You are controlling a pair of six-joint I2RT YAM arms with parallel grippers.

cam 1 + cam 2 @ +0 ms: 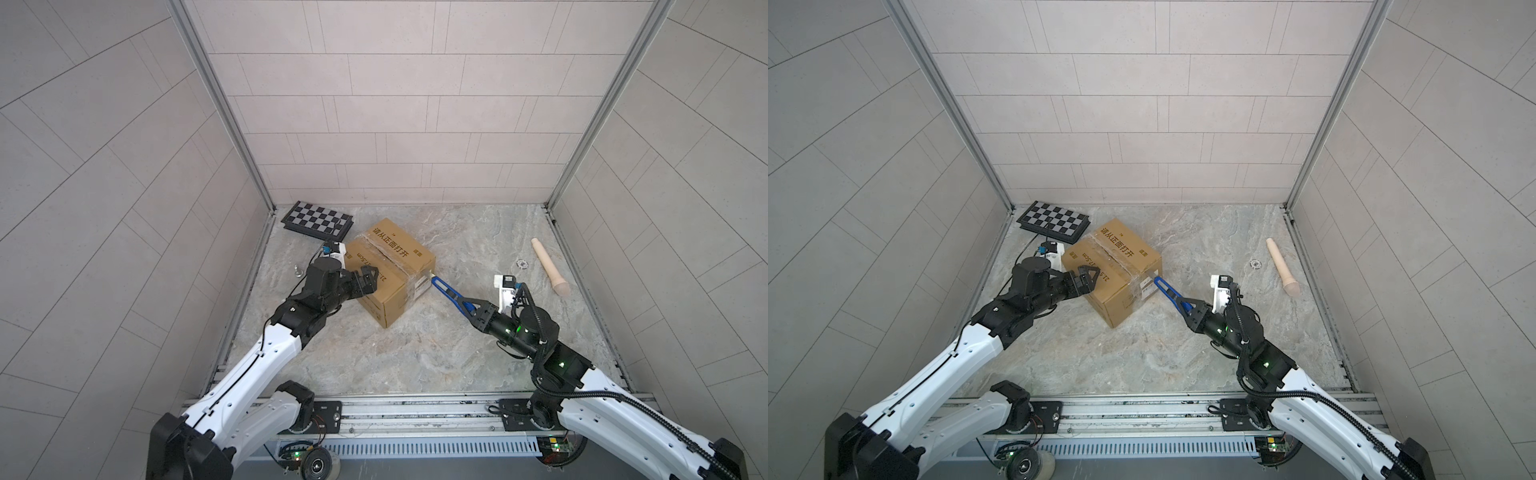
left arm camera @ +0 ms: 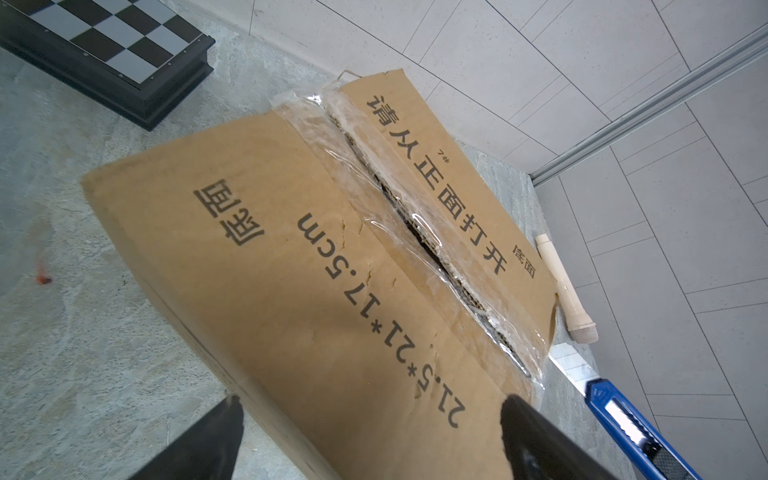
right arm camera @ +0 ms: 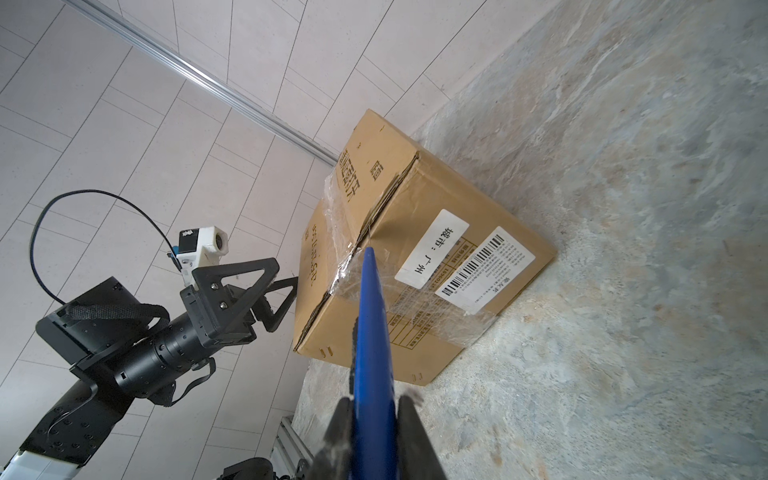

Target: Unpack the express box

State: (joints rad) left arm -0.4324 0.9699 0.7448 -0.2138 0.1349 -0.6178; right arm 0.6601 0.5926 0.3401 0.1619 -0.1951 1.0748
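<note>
The express box (image 1: 390,270) (image 1: 1113,274), a brown carton with black print, stands on the stone floor left of the middle. Clear tape runs along its top seam (image 2: 415,237), where a dark gap shows between the flaps. My left gripper (image 1: 369,280) (image 1: 1087,280) (image 2: 372,399) is open at the box's left upper edge, one finger on each side of that edge. My right gripper (image 1: 473,307) (image 1: 1192,311) (image 3: 374,405) is shut on a blue utility knife (image 1: 446,291) (image 1: 1167,291) (image 3: 370,324). The knife's blade tip sits at the taped upper edge of the labelled side (image 3: 457,266).
A black-and-white chequered board (image 1: 318,219) (image 1: 1054,222) (image 2: 112,54) lies behind the box in the far left corner. A beige cylindrical handle (image 1: 548,266) (image 1: 1283,266) lies at the right, with a small round drain (image 1: 521,263) beside it. Tiled walls close three sides.
</note>
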